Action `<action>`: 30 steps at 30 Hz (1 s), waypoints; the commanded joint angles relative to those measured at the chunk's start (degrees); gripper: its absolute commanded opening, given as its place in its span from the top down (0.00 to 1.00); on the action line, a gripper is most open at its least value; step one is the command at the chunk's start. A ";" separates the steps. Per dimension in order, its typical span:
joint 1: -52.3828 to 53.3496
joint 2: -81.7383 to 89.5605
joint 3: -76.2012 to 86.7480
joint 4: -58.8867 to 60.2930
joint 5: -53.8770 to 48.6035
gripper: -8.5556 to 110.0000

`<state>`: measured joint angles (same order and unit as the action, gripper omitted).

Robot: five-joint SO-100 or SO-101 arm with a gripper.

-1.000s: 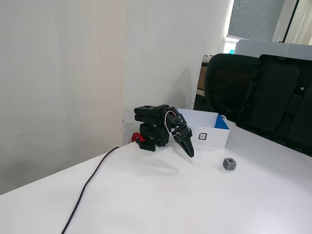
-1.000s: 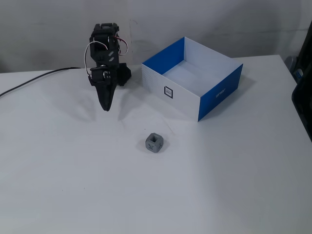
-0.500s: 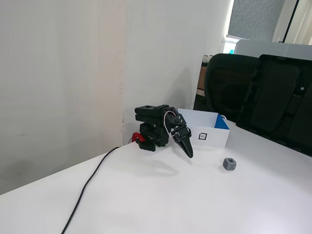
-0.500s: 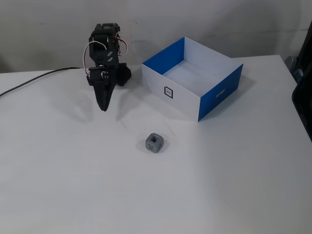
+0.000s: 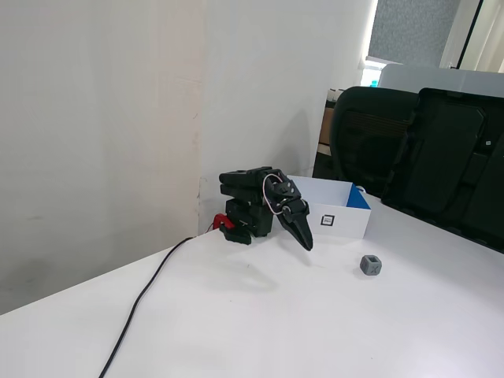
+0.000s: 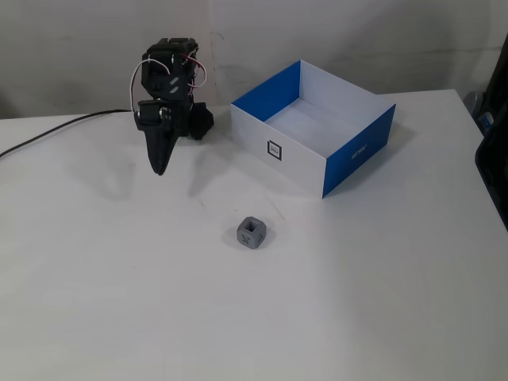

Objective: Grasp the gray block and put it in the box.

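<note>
A small gray block with dark marks lies alone on the white table, also seen at the right as the gray block. The box has white and blue walls and a square label on its front; it stands behind the block, and its white front shows in the other fixed view. My black gripper points down, folded close to the arm's base at the back left, well away from the block. Its fingers are together with nothing between them, as the gripper also shows.
A black cable runs from the arm's base off the table's left edge. Black office chairs stand behind the table. A white wall is close behind the arm.
The gripper has lifted slightly and swung a little to the left in the view from above. The block and box have not moved.
</note>
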<state>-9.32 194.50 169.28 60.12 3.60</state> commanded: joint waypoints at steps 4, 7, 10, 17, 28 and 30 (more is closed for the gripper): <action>-1.76 -0.18 -5.54 0.18 -20.48 0.93; -2.20 -0.35 -7.82 0.97 -25.31 0.93; -0.53 -0.62 -9.40 1.85 -30.23 0.93; 6.68 -3.25 -12.30 3.08 -39.20 0.91; 15.38 -31.20 -31.29 15.12 -59.33 0.83; 16.00 -33.57 -33.57 17.58 -63.90 0.81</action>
<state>5.62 165.94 144.40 74.97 -54.23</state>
